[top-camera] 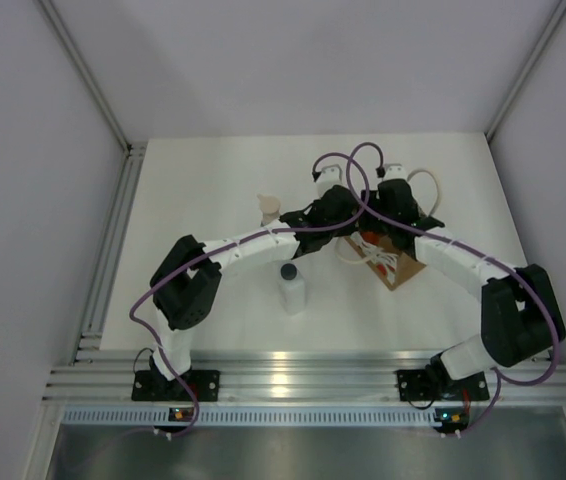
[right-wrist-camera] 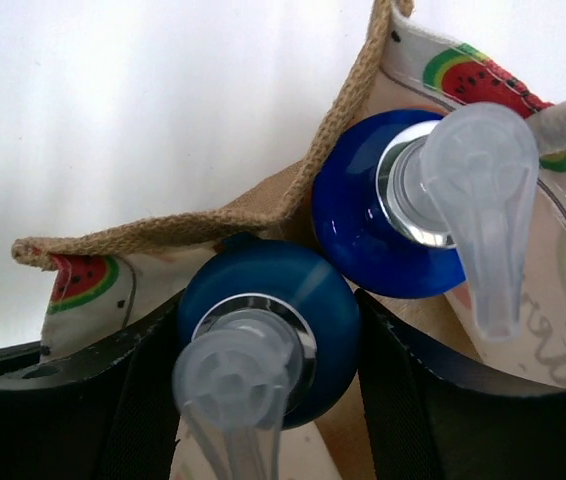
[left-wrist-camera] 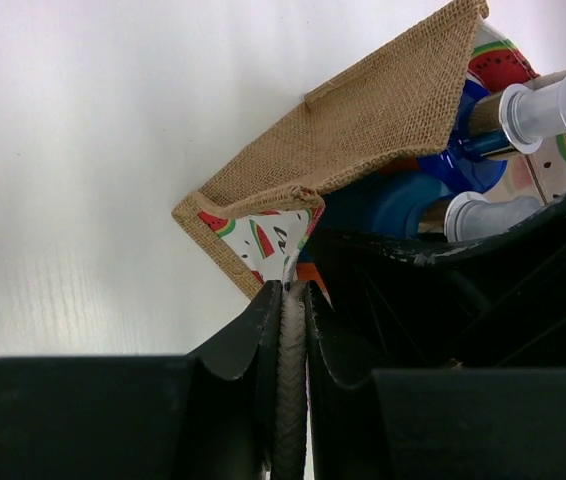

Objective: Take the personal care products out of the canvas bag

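Nearest the arm bases and left of the canvas bag (top-camera: 403,268), a white bottle with a dark cap (top-camera: 292,287) stands upright on the pale counter (top-camera: 203,200). At the bag, tan burlap lined with watermelon print, the left fingers (left-wrist-camera: 271,310) pinch its cream rope handle (left-wrist-camera: 289,400). The right fingers (right-wrist-camera: 413,360) are closing around the nearer blue-capped bottle (right-wrist-camera: 263,300) inside it, with the second blue-capped bottle (right-wrist-camera: 383,230) touching. Beyond and left of the bag stands a cream-topped pump bottle (top-camera: 268,208), before plain grey walls (top-camera: 23,150).
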Controlling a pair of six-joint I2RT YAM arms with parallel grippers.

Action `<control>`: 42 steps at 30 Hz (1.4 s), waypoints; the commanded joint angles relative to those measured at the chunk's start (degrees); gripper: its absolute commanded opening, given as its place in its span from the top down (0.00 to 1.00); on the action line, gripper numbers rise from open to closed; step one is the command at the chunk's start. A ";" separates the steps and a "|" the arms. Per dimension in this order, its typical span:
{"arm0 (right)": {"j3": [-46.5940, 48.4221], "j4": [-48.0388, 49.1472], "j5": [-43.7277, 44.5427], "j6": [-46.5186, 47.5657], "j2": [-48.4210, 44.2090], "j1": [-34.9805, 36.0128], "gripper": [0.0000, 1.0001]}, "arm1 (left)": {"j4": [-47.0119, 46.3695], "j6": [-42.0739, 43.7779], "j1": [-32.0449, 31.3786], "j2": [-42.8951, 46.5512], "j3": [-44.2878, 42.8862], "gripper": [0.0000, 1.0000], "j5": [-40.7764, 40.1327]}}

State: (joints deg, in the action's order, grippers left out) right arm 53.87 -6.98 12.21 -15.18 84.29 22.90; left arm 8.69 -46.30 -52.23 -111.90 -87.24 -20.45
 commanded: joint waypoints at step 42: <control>7.92 -12.24 -5.07 8.76 -30.67 1.36 1.00 | 1.07 0.60 1.78 -1.92 -1.09 1.00 1.20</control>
State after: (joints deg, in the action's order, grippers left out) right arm 55.77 -17.47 10.76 -7.51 58.00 23.38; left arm 8.62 -46.00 -51.03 -112.07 -87.26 -18.85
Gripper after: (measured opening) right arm 0.567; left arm 0.171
